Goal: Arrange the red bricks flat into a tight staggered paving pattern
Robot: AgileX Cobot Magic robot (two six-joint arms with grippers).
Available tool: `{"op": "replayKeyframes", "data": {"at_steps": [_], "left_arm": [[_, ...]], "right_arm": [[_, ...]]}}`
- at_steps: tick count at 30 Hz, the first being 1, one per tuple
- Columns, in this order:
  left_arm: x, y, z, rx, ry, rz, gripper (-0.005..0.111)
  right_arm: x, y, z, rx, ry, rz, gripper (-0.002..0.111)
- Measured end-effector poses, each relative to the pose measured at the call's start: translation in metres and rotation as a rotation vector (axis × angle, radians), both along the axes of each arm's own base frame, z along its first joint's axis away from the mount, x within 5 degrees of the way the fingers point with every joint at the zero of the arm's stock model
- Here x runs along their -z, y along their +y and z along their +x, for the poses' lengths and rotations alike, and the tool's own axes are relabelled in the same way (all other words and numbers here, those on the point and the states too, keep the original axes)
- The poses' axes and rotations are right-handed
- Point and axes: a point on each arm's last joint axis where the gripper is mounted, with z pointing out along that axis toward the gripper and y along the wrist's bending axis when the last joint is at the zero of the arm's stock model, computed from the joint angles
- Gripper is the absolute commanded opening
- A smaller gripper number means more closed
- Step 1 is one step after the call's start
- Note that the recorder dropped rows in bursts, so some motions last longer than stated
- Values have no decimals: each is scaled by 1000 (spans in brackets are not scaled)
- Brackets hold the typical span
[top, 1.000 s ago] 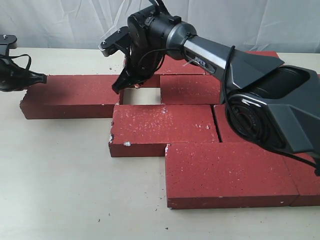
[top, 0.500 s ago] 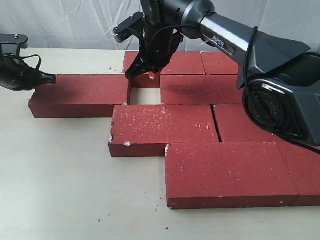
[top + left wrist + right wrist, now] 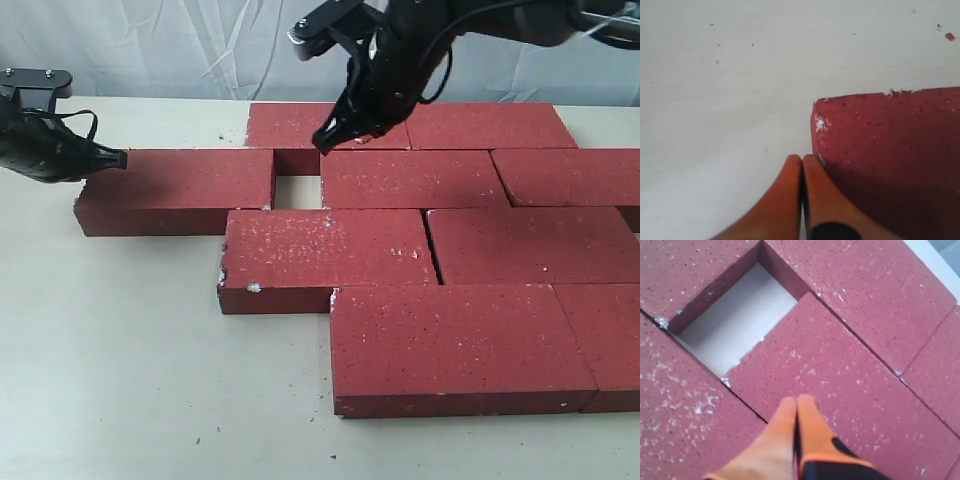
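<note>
Several red bricks [image 3: 328,258] lie flat in staggered rows on the pale table. The leftmost brick [image 3: 175,190] [image 3: 890,145] stands a small gap [image 3: 297,190] [image 3: 735,325] short of its row neighbour [image 3: 410,178]. My left gripper [image 3: 118,157] [image 3: 802,159] is shut and empty. Its tips press against the outer end of that leftmost brick, near its corner. My right gripper [image 3: 325,140] [image 3: 797,401] is also shut and empty. It hovers over the top of a middle-row brick [image 3: 850,390], just beside the gap.
A white curtain [image 3: 150,50] hangs behind the table. Bare tabletop [image 3: 120,350] spreads to the left and front of the bricks, with small crumbs [image 3: 950,36] scattered on it. The right arm [image 3: 470,20] reaches in from the upper right.
The leftmost brick has slid right with my left gripper behind it, and the gap has narrowed. My right arm has lifted and swung back to the right.
</note>
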Motion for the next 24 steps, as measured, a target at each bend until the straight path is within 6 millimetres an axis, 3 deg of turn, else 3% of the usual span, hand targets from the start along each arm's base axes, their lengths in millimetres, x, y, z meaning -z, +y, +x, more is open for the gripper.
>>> {"op": "replayKeyframes", "data": {"at_steps": [7,12,24], "left_arm": [[0,-13,0,31,0,0,0],[0,-23,-1,54,0,0,0],[9,-43,1,91,-15,14,0]], "right_arm": [[10,-53,-17,79,-41,28,-1],[18,-77,-22,126,-64,41,-1],[29,-82,-24,128,-111,69,-1]]}}
